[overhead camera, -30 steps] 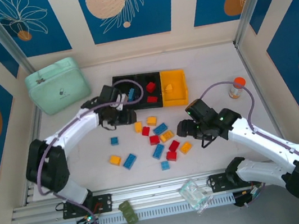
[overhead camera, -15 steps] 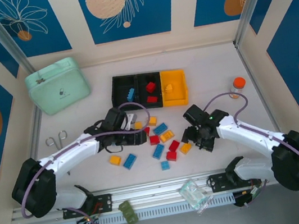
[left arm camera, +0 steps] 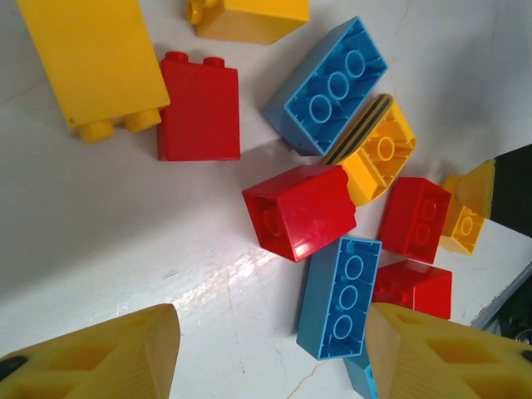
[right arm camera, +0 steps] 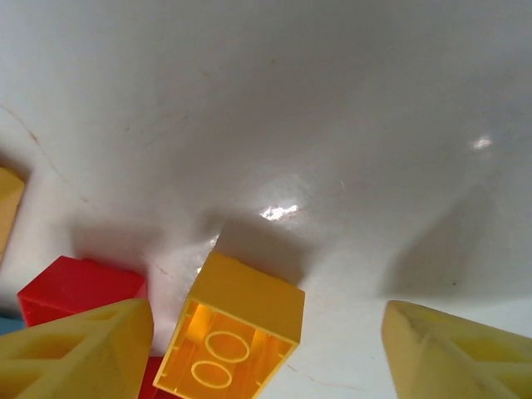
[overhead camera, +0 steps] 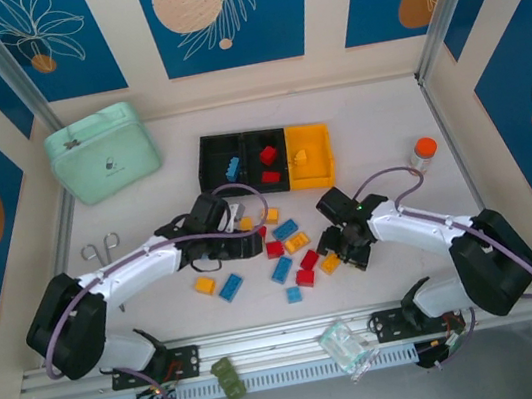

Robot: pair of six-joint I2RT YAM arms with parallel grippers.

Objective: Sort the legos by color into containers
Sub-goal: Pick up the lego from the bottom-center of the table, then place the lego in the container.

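Fingers (right arm camera: 75,349) of my right gripper (right arm camera: 268,316) stand apart, low over the white table (right arm camera: 332,100). A yellow brick (right arm camera: 237,332) lies between them on its side, hollow underside toward the camera. It sits close to one finger, but I cannot tell whether they touch, and it is not clamped. A red brick (right arm camera: 79,287) lies just beyond that finger.

On the left wrist camera, my left gripper (left arm camera: 272,309) is also spread, with nothing held. A long blue brick (left arm camera: 339,295) lies between its yellow fingers (left arm camera: 91,357), and a red block (left arm camera: 299,209) sits just past it. More red, blue and yellow pieces are crowded around these two.

From overhead, both arms reach in toward the scattered legos (overhead camera: 282,269) in the middle of the table, the left from one side and the right from the other. The right gripper is down at the yellow piece on the pile's right edge.

Beyond the pile stand the containers (overhead camera: 243,148), joined in a row. The left black bin holds a blue brick (overhead camera: 233,167), the middle black bin holds two red bricks (overhead camera: 267,155), and the yellow bin (overhead camera: 323,172) holds a yellow piece.

Farther out are a mint-green case (overhead camera: 102,153), scissors (overhead camera: 102,251) and an orange-capped bottle (overhead camera: 423,154).
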